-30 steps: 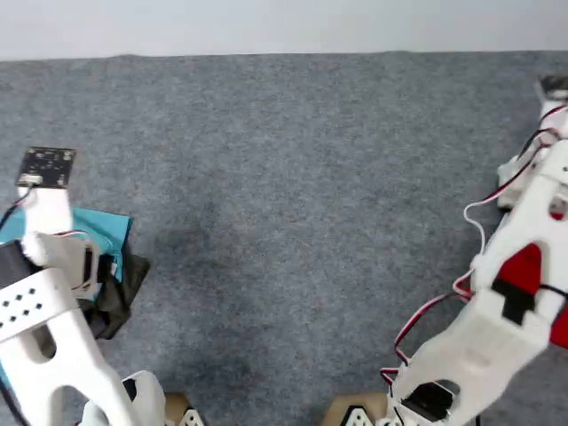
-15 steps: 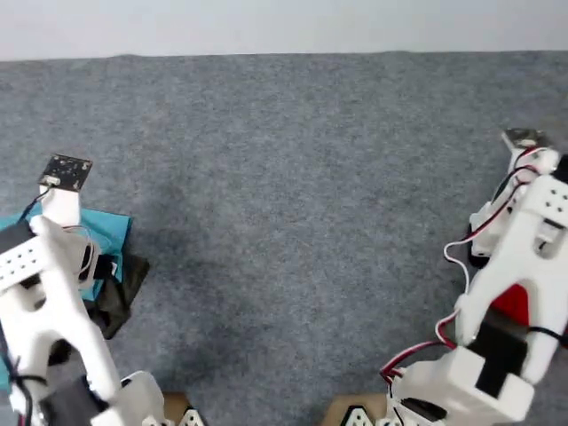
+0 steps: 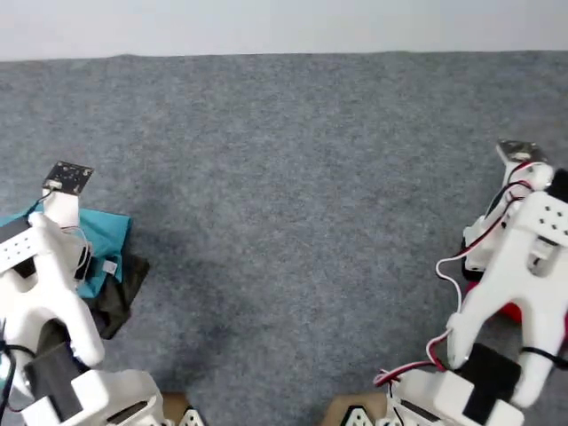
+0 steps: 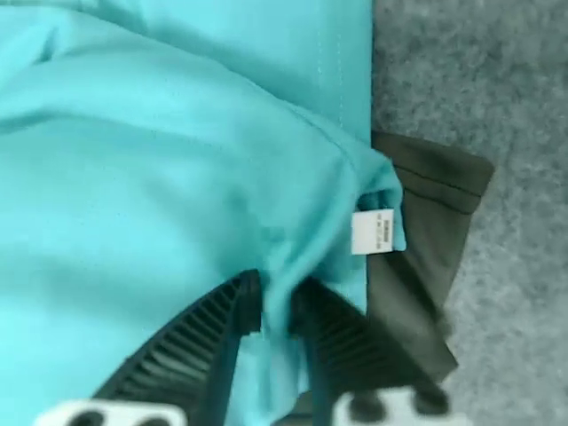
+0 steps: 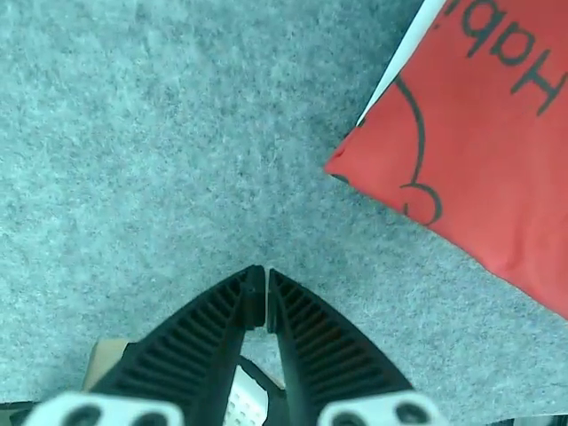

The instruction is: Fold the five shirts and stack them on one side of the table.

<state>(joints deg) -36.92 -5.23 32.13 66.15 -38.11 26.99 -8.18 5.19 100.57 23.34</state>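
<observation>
At the left edge of the table (image 3: pixel 311 177), the teal shirt (image 4: pixel 177 177) lies on a dark shirt (image 4: pixel 435 204), and the left claw (image 4: pixel 271 306) pinches a fold of the teal cloth. Near the right edge, the right claw (image 5: pixel 266 297) hangs closed and empty over the table, just beside the red shirt (image 5: pixel 479 151).

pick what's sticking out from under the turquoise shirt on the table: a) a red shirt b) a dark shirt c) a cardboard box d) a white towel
b: a dark shirt pokes out from beneath the edge of the turquoise shirt, lying flat on the grey table.
</observation>
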